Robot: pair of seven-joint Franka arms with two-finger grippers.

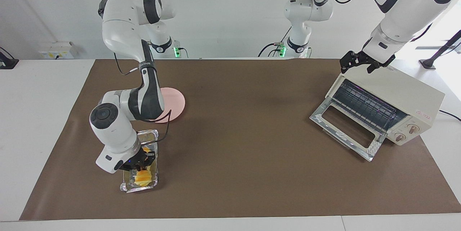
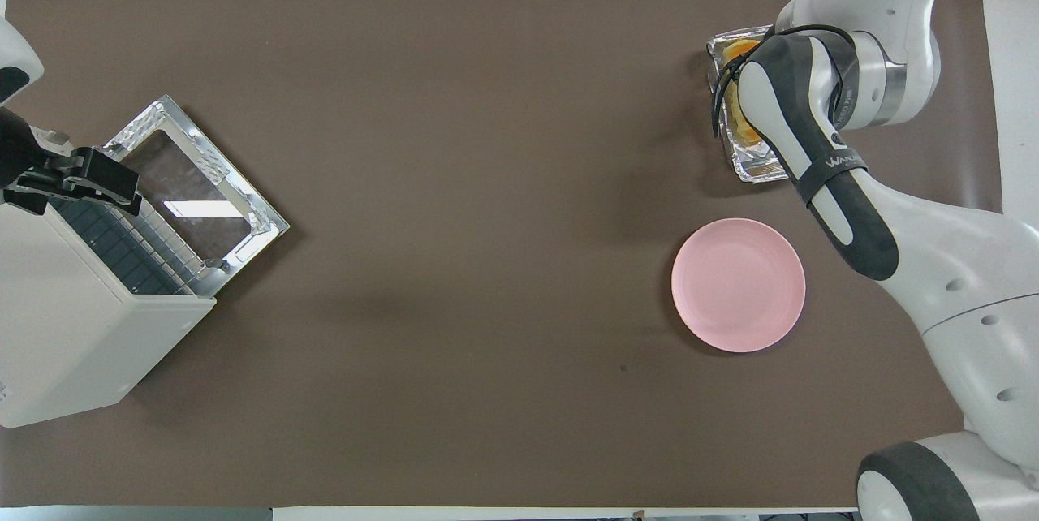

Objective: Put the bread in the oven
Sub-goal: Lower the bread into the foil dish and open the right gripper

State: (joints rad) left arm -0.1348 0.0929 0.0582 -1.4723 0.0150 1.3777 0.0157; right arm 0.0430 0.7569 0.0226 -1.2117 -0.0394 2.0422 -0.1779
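The bread [image 1: 143, 177] is a yellow-orange loaf lying in a crinkled foil tray [image 1: 147, 138] toward the right arm's end of the table. My right gripper [image 1: 144, 162] is down in the tray, right on the loaf's middle. In the overhead view the arm hides this gripper, and only the left side of the bread [image 2: 740, 50] peeks out. The cream oven [image 1: 403, 98] stands at the left arm's end with its glass door [image 1: 345, 130] dropped open and the wire rack showing. My left gripper [image 1: 360, 64] hangs open over the oven's top edge, above the rack.
A round pink plate [image 1: 174, 101] lies nearer to the robots than the foil tray, beside the right arm's forearm. Brown paper [image 1: 245, 144] covers the table between tray and oven. The oven's knobs [image 1: 407, 133] face toward the middle of the table.
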